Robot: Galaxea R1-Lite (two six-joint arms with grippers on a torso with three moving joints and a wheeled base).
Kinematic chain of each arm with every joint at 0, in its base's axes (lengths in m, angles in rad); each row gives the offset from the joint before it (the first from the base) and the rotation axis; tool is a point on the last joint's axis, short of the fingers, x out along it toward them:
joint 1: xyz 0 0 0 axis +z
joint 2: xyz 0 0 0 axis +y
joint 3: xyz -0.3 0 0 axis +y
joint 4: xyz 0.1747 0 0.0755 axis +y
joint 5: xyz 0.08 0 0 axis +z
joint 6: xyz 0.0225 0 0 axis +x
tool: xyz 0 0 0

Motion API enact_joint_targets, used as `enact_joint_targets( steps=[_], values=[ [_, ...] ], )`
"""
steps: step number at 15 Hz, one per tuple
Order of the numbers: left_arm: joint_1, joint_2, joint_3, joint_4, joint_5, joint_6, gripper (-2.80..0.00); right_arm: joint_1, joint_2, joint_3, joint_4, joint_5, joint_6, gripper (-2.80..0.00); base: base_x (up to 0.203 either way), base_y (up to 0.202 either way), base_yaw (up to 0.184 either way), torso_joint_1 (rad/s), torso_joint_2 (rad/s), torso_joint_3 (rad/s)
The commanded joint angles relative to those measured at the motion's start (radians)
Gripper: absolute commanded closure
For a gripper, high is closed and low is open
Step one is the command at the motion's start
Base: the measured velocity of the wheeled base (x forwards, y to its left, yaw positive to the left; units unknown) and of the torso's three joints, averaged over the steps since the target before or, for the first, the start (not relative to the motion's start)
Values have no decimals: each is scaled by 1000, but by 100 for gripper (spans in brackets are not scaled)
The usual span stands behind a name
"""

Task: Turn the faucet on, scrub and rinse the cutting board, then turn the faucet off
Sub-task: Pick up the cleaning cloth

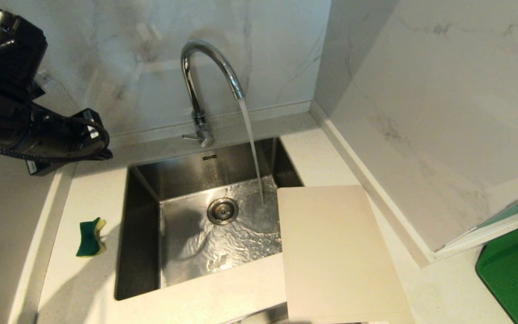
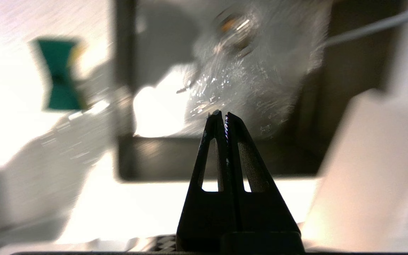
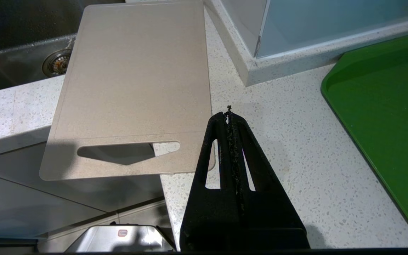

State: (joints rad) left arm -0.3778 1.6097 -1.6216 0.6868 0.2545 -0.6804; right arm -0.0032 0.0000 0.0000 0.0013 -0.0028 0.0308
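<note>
Water pours from the chrome gooseneck faucet [image 1: 205, 67] into the steel sink [image 1: 142, 216]. The beige cutting board [image 1: 335, 252] lies flat on the counter right of the sink, one long edge over the basin; its handle slot [image 3: 126, 151] hangs past the counter's front edge. My left arm [image 1: 25, 121] is raised at the far left, and its gripper [image 2: 222, 115] is shut and empty, hovering high by the sink's left rim. My right gripper [image 3: 229, 115] is shut and empty above the counter, just right of the board's handle end.
A green-and-yellow sponge [image 1: 91, 237] stands on the counter left of the sink. A dark green mat [image 1: 517, 270] lies at the far right. A marble wall block [image 1: 421, 135] juts out behind the board. The drain [image 1: 222, 210] sits mid-basin.
</note>
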Motion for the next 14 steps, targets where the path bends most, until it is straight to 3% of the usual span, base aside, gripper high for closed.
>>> enact_joint_targets(
  steps=[1,4,6,7,11,14],
  values=[
    [69,-62,184,-23,-12,58,0,0,0,0,0,0,0,0,0,0,0,0,0,0],
    [182,-79,390,-132,-40,128,0,0,0,0,0,0,0,0,0,0,0,0,0,0],
    [213,-80,503,-214,-44,162,0,0,0,0,0,0,0,0,0,0,0,0,0,0],
    [225,-77,547,-288,-43,173,-280,0,0,0,0,0,0,0,0,0,0,0,0,0],
    [279,-49,619,-330,-48,204,-280,0,0,0,0,0,0,0,0,0,0,0,0,0],
    [367,-12,649,-367,-78,254,-280,0,0,0,0,0,0,0,0,0,0,0,0,0]
  ],
)
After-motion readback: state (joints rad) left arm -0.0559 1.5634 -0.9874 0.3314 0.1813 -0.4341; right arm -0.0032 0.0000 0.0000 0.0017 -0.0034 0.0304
